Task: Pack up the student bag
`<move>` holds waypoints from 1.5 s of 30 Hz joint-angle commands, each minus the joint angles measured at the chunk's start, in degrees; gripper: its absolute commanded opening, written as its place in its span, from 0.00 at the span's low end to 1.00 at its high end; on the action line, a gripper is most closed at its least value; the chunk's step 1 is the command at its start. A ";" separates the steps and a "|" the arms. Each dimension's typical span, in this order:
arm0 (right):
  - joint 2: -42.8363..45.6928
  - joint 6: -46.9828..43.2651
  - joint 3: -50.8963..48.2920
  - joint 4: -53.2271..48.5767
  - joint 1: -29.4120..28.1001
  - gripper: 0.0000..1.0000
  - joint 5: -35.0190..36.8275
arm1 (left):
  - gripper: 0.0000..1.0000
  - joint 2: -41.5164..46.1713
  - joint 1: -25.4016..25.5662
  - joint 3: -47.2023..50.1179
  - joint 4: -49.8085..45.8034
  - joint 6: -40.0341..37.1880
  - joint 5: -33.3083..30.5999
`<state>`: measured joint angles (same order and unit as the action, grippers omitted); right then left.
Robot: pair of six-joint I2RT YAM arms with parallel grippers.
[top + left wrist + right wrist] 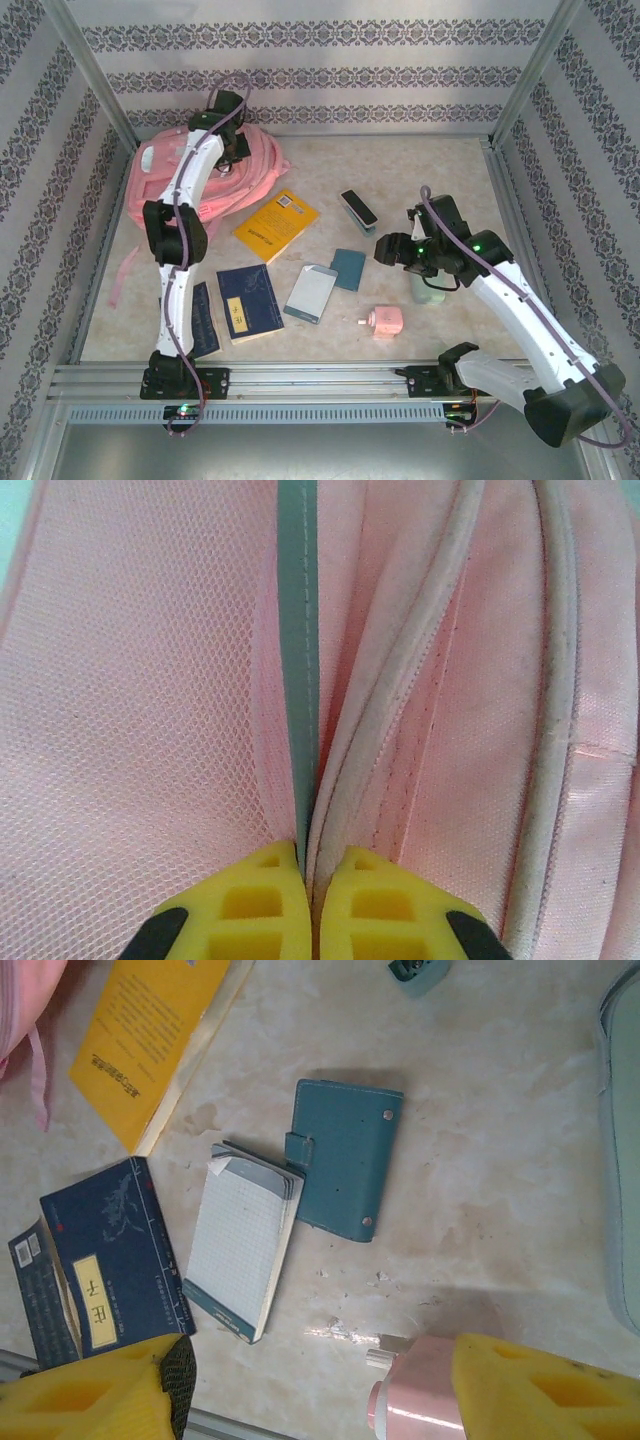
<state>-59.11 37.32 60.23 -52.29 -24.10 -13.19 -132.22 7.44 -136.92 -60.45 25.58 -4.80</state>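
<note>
**Left side pinching, right side spread**

The student bag point(268, 170) is at the far left of the table point(450, 170), and my left arm reaches across it. The left gripper point(308, 870) is pressed together. Its yellow fingertips point(250, 915) nip a fold of the bag's pink fabric where a grey strip point(297, 630) and pale piping run down into the seam between them.

The right gripper point(320, 1380) is spread wide and holds nothing, hanging over the right-centre of the table. In its wrist view a small pink cylinder point(415, 1395) sits between the fingers, close against the right-hand one. I cannot tell if they touch.

Loose items, quick pass:
- A yellow book point(275, 225) lies just beside the bag.
- A dark blue book point(250, 303) is near the front rail.
- A gridded notepad point(240, 1240) has one edge touching a teal wallet point(345, 1155).
- A black-and-teal item point(358, 212) lies farther back, apart from the wallet.
- A pale green case point(625, 1160) is partly under the right arm.
</note>
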 commanded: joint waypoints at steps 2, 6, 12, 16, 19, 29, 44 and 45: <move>1.24 -0.36 2.13 0.25 0.54 0.69 -1.55 | 0.00 11.96 3.43 3.61 4.74 -6.89 5.51; 1.87 -0.12 2.57 0.43 0.63 0.69 -1.94 | 0.00 16.62 7.09 6.83 5.65 -12.03 6.04; 3.12 1.17 3.53 -0.14 1.28 0.69 -1.25 | 0.00 22.37 12.30 11.38 9.05 -20.35 7.52; 3.98 1.77 5.21 -1.70 3.33 0.69 -0.46 | 0.00 25.57 16.50 17.33 11.76 -27.73 10.27; 4.77 2.41 5.52 -1.88 5.44 0.69 -1.05 | 0.00 27.86 19.32 22.46 13.89 -32.92 14.48; 1.64 2.90 7.54 -0.85 6.20 0.71 -1.13 | 0.00 51.87 29.27 63.67 44.75 -63.83 14.79; -9.44 4.45 7.91 -0.08 4.47 0.74 -2.71 | 0.42 63.90 26.33 80.69 54.64 -32.83 -0.73; -10.01 4.34 7.66 -0.37 4.41 0.74 -2.32 | 0.40 64.05 26.32 79.42 51.88 -27.57 -2.64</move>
<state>-67.96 40.84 67.94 -51.68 -18.76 -16.36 -71.59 35.09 -51.62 -7.81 -21.80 -0.05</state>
